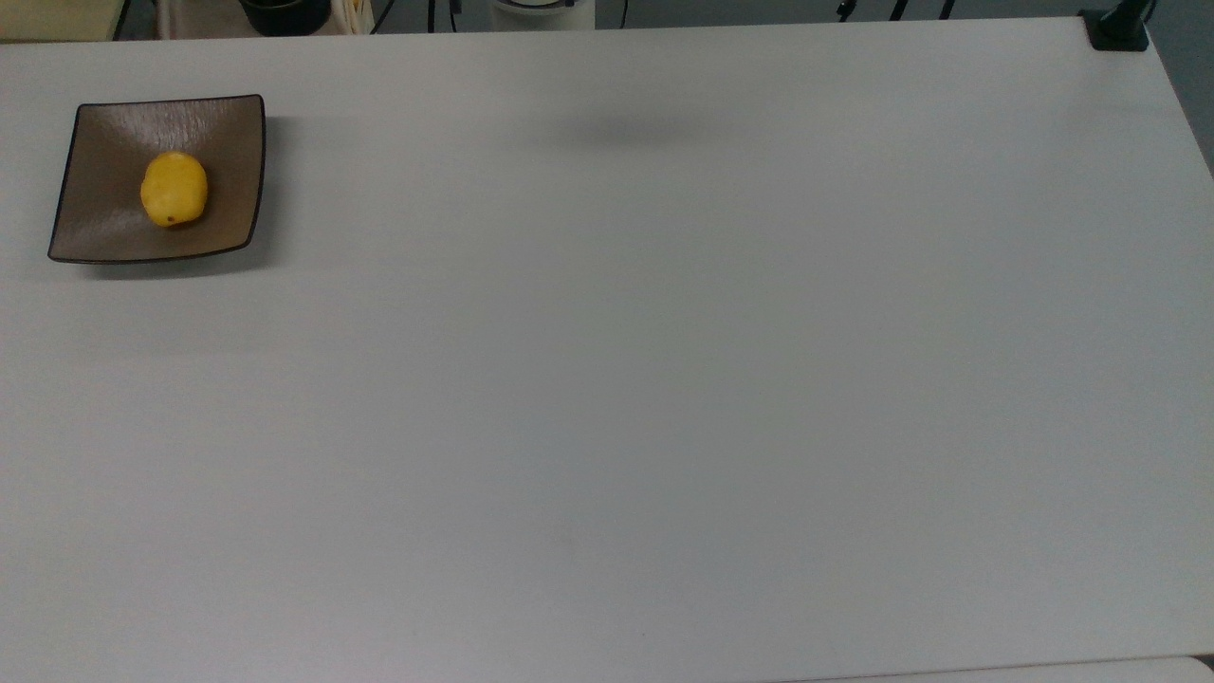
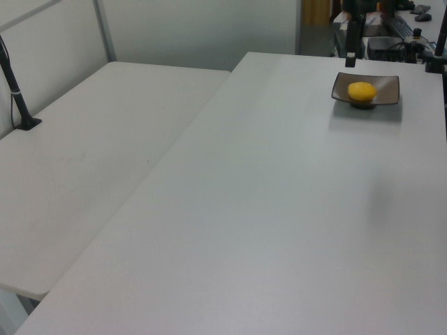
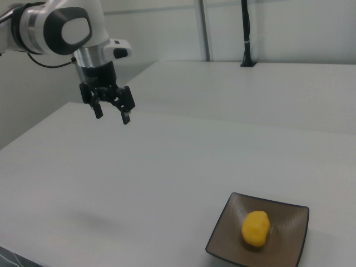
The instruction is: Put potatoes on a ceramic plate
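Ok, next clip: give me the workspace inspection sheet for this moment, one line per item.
Surface: white table, a second white table butted against it.
Job's things: potato lies on the ceramic plate, in the top view's upper left corner.
Clutter: nothing seen on the table.
Grippers: gripper open, holding nothing, raised above the table, away from the plate.
Cables: a dark cable runs up a post.
Surroundings: pale wall panels, equipment beyond the table's far edge.
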`<state>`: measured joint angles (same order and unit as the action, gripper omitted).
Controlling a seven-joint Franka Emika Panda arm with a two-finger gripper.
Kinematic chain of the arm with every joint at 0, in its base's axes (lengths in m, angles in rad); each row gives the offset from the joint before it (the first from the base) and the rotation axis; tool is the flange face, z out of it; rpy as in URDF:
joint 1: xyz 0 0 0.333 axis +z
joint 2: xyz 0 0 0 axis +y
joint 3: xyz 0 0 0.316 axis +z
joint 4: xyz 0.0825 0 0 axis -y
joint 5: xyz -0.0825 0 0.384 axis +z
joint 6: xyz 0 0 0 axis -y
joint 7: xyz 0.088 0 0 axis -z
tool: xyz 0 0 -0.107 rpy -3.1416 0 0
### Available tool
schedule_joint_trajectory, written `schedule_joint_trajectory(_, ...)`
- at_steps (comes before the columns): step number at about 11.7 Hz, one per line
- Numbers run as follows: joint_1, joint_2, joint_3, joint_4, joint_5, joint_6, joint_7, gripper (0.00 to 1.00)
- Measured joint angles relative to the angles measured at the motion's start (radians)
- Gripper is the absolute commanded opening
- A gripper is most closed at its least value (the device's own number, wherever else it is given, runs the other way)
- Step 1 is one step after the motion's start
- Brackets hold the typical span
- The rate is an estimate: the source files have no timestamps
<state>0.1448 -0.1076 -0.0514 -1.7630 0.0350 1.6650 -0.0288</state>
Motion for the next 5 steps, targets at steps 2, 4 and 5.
schedule_joint_trajectory(2, -0.041, 0.016, 0.023, -0.002, 0.000, 0.043, -0.030, 1.00)
schedule_joint_trajectory(4, -0.062, 0.017, 0.040, -0.012, 0.000, 0.059, -0.061, 1.00)
schedule_joint_trajectory(5, -0.063, 0.017, 0.046, -0.019, 0.000, 0.083, -0.062, 1.00)
